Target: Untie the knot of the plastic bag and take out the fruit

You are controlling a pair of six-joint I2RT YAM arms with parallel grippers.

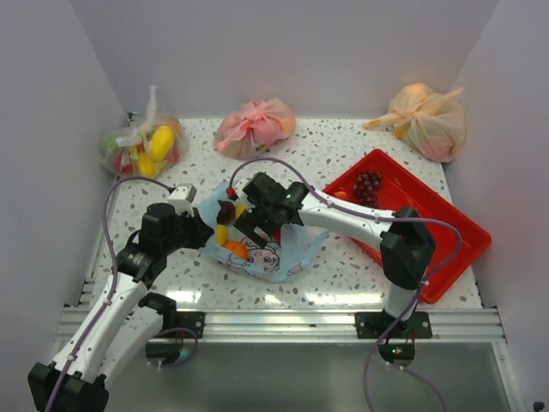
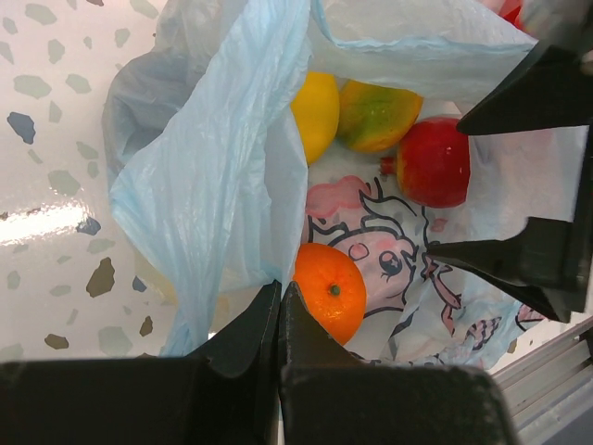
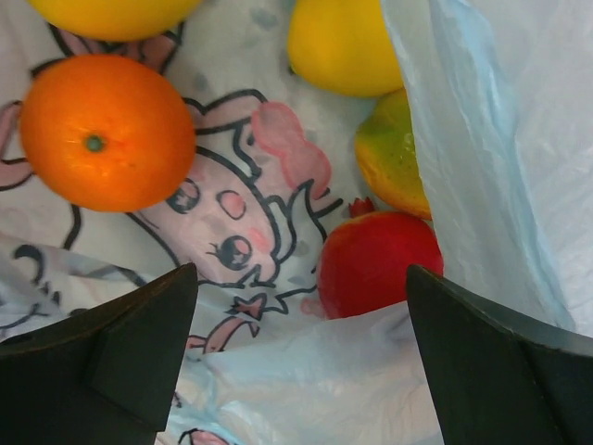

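Inside the plastic bag (image 3: 482, 139), the wide-open right gripper (image 3: 301, 273) should straddle the red fruit (image 3: 375, 264) squarely while the left gripper (image 2: 280, 295) pinches its rim

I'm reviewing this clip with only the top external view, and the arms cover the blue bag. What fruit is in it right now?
Observer: The right wrist view shows at least an orange, a lemon, a mango and a red fruit lying on the opened bag.
Operator: Is the right end effector holding one?
Observer: No, its fingers are spread open just above the red fruit, gripping nothing.
Operator: And the left end effector?
Observer: Its fingers look closed on a fold of the bag, next to the orange.
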